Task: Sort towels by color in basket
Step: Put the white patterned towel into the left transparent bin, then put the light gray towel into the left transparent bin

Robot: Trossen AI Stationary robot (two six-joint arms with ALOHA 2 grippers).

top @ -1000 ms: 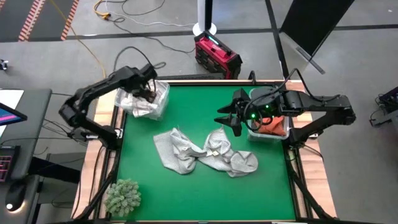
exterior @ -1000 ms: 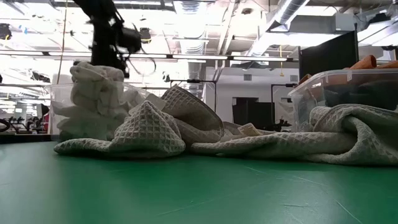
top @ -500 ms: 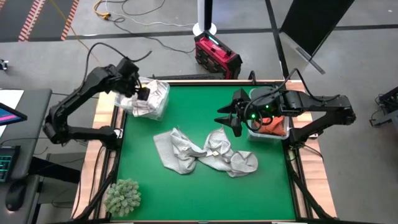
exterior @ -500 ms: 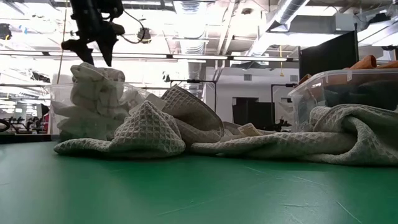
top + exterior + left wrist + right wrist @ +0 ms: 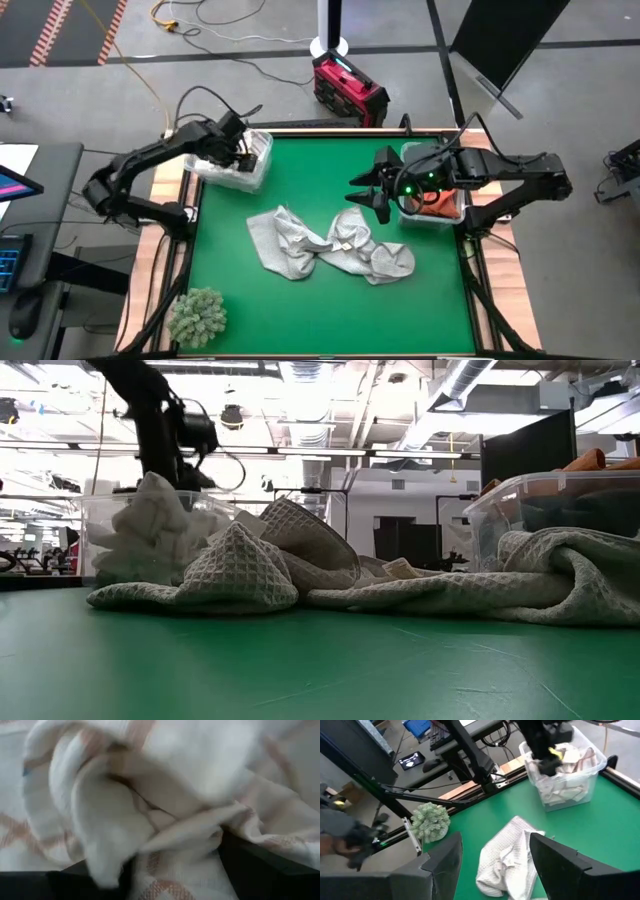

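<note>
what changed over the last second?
The left gripper lifted off the white towels in the left bin, then dropped back into them, pressing the pile lower; it is open, holding nothing visible. Right gripper, grey towels and the right bin are unchanged.

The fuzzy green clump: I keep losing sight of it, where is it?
In the high view the fuzzy green clump sits at the table's near left corner, apart from the grey towels at mid-table.
</note>
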